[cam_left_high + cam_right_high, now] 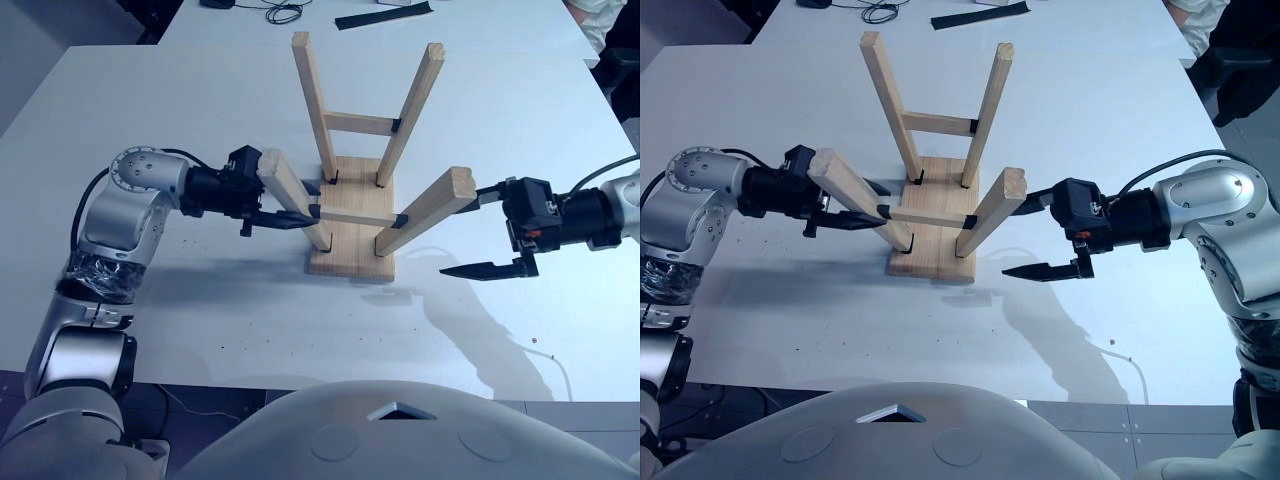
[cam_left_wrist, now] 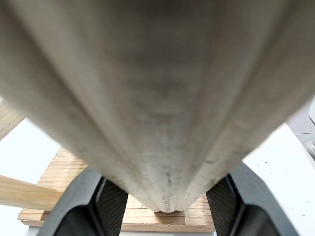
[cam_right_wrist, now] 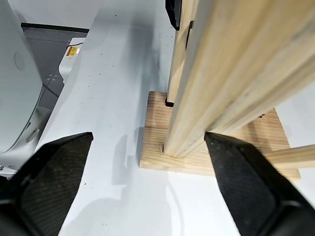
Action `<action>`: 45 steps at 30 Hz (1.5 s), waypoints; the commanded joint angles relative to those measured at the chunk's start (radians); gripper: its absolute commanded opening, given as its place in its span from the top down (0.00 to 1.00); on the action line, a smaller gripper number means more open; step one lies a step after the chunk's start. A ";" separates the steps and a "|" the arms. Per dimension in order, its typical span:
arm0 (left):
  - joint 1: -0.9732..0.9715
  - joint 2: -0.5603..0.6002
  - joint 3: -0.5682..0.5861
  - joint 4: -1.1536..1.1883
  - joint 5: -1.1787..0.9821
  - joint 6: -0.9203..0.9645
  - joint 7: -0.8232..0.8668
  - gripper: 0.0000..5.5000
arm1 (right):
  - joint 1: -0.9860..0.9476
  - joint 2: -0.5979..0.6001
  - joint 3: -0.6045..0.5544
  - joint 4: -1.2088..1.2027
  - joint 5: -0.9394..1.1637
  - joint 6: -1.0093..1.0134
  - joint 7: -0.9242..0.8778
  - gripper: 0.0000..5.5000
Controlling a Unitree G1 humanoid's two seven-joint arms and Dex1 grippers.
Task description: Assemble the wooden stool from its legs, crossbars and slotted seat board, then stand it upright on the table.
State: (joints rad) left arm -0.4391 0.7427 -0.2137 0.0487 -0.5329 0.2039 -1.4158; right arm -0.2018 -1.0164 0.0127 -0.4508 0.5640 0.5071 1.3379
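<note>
On the counter (image 1: 150, 100), left fingers (image 1: 285, 219) pinch the upturned stool's (image 1: 350, 255) near-left leg (image 1: 288, 188); right fingers (image 1: 490, 268) spread astride its near-right leg (image 1: 430, 210).

Head eyes look down on the stool (image 1: 355, 190); wrist cameras sit close (left apparently against a leg (image 2: 157, 98)).

Stool (image 1: 350, 250): pale natural wood, fine straight grain; joint clips (image 1: 402, 219) black. Table (image 1: 200, 300): white, few dark specks. Left gripper (image 1: 300, 218), right gripper (image 1: 458, 233): black fingers, cross-hatched pads.
</note>
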 commanded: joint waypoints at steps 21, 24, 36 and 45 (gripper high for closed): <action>0.177 0.012 -0.130 -0.136 0.115 0.127 0.192 0.63 | 0.235 -0.083 -0.099 -0.058 -0.123 -0.019 -0.090 0.24; 0.180 -0.010 -0.148 -0.163 0.121 0.160 0.251 0.63 | 0.379 -0.121 -0.160 -0.121 -0.127 -0.036 -0.049 0.24; 0.129 0.000 -0.172 -0.183 0.147 0.259 0.369 0.63 | 0.169 0.125 -0.152 -0.399 0.404 0.255 -0.514 0.48; 0.076 0.015 -0.201 -0.154 0.167 0.270 0.360 0.63 | 0.075 0.361 0.070 -0.451 0.305 0.291 -0.888 0.75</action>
State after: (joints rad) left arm -0.4081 0.7048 -0.3199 -0.1787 -0.5247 0.3730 -1.0645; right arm -0.0905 -0.6996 0.0430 -0.8886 0.9119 0.7897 0.5202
